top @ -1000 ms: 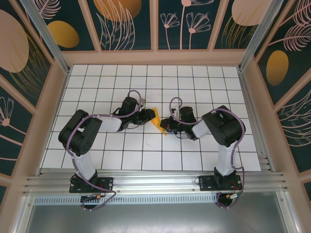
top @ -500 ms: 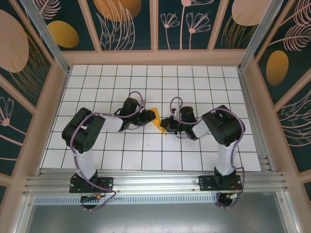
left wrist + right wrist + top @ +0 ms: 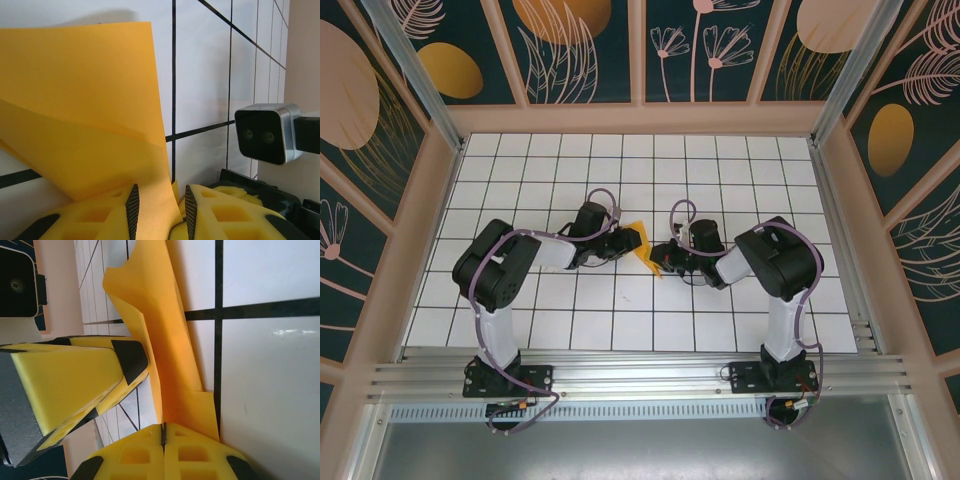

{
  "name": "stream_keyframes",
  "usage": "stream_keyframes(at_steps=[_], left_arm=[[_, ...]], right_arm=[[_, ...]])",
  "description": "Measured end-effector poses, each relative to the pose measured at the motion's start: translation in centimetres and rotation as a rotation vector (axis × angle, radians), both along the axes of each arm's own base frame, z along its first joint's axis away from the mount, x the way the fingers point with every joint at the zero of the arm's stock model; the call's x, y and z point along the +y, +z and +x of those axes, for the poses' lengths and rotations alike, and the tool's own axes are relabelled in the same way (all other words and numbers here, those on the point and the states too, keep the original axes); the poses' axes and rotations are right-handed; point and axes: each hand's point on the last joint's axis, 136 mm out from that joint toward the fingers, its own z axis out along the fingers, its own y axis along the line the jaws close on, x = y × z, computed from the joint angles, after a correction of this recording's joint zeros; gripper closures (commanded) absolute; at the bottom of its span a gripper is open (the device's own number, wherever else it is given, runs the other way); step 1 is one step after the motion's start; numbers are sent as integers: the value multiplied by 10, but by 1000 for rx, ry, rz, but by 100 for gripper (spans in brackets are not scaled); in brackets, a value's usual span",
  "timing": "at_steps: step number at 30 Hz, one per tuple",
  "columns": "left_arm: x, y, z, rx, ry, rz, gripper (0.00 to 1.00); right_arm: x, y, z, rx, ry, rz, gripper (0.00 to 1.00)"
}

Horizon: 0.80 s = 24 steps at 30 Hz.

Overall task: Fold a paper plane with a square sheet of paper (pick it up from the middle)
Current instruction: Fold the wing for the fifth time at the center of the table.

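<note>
So, the orange paper (image 3: 638,240) is pretty much dead centre of the white tiled counter (image 3: 720,160). It's folded over and standing up off the tiles rather than lying flat, with its pointy end aimed at about 5 o'clock. The left hand (image 3: 623,243) is at its 9 o'clock side. Its wrist view shows the fingers (image 3: 133,207) partly closed, with the folded layers loose between the two black pads. The right hand (image 3: 664,262) is round at the 4 o'clock side, right at the tip. Its yellow fingers (image 3: 200,460) are pressed fully together, and the paper's lower corner runs straight into the seam, so it looks pinched there. The two hands are just beside each other with the paper between them.
</note>
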Motion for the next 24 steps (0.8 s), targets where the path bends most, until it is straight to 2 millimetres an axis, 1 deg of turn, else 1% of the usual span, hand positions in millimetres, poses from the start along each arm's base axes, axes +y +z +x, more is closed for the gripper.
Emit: stream_keyframes(at_steps=[11,19,24], left_arm=[[-1,-3,2,16,-18,37,67],[-1,-7,5,33,-29,120,66],[-2,-8,5,48,-37,141,66]], right_arm=[[0,0,0,-1,3,3,100],[2,2,3,-12,27,-23,87],[1,5,1,-28,57,-62,81]])
